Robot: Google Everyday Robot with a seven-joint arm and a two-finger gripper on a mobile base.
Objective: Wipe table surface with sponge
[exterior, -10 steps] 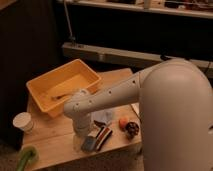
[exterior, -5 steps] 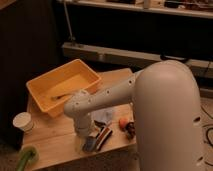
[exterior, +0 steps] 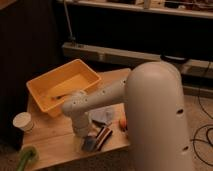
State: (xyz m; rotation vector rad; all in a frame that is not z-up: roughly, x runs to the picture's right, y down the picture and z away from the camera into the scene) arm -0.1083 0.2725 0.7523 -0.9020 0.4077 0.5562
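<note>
A small wooden table (exterior: pixel 55 145) stands in the camera view. My white arm reaches across it from the right, with its elbow over the table's middle. My gripper (exterior: pixel 89 141) points down at the table's front part. Under it lies a small dark flat piece (exterior: pixel 90 145), possibly the sponge; I cannot tell whether it is held. A striped dark object (exterior: pixel 103 136) lies right beside it. A grey-blue soft thing (exterior: pixel 103 115) lies just behind the wrist.
A yellow plastic bin (exterior: pixel 62 86) fills the table's back left. A white cup (exterior: pixel 22 121) stands at the left edge. A green object (exterior: pixel 26 157) sits at the front left corner. An orange item (exterior: pixel 122 123) lies by the arm. Dark shelving stands behind.
The bulky upper arm has swung left and covers more of the table's right side. The gripper has shifted slightly down.
</note>
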